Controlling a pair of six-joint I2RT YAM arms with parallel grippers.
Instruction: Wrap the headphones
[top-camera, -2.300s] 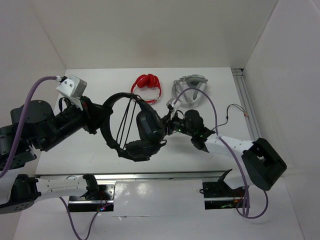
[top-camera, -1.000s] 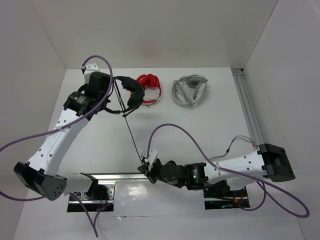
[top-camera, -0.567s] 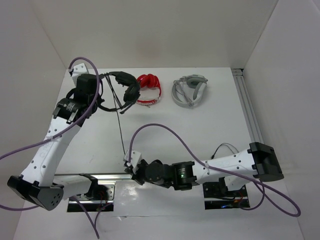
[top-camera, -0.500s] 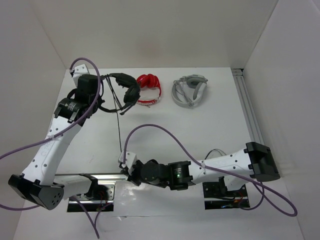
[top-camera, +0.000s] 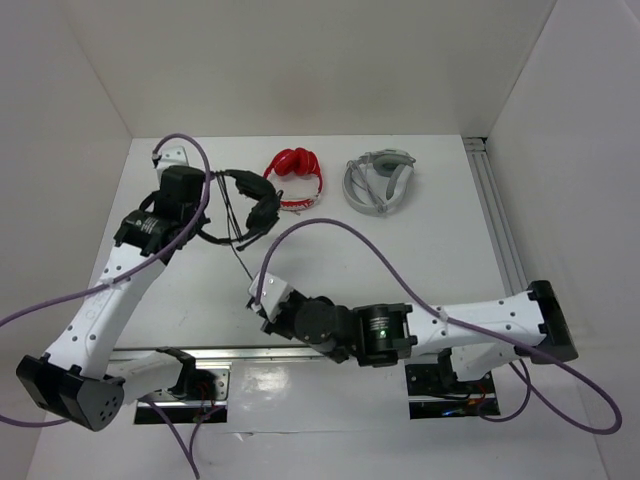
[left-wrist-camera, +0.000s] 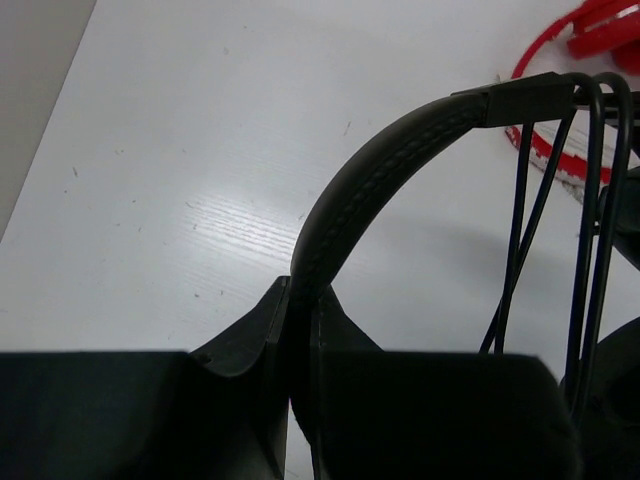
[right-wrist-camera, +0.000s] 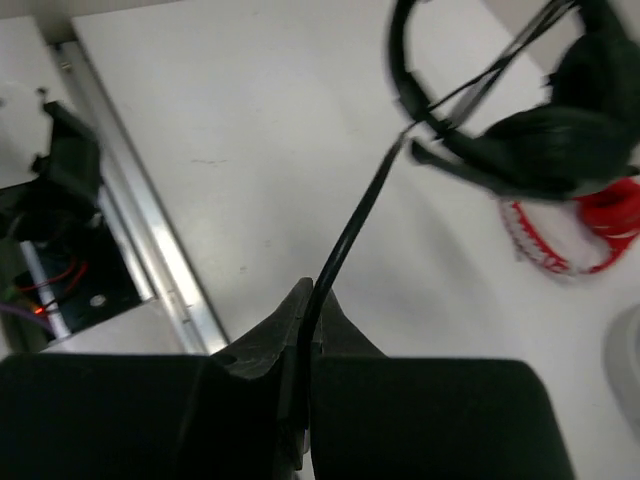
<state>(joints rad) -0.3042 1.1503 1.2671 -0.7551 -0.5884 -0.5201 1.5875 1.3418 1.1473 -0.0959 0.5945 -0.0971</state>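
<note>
The black headphones (top-camera: 255, 203) hang in the air over the table's back left, with several cable strands across the headband. My left gripper (top-camera: 203, 222) is shut on the padded headband (left-wrist-camera: 370, 190), which runs up out of my jaws in the left wrist view, where the gripper (left-wrist-camera: 300, 300) shows at the bottom. The thin black cable (top-camera: 247, 265) runs down from the headphones to my right gripper (top-camera: 263, 298), which is shut on it. In the right wrist view the cable (right-wrist-camera: 350, 225) rises from the gripper (right-wrist-camera: 308, 295) to the earcups (right-wrist-camera: 560, 140).
Red headphones (top-camera: 295, 175) lie just right of the black ones. Grey-white headphones (top-camera: 378, 183) lie further right at the back. A metal rail (top-camera: 200, 352) runs along the near edge, and another rail (top-camera: 495, 220) along the right side.
My right gripper has moved away from the headphones towards the near rail with the cable, so the cable span is longer. My left gripper has shifted left with the headphones.
</note>
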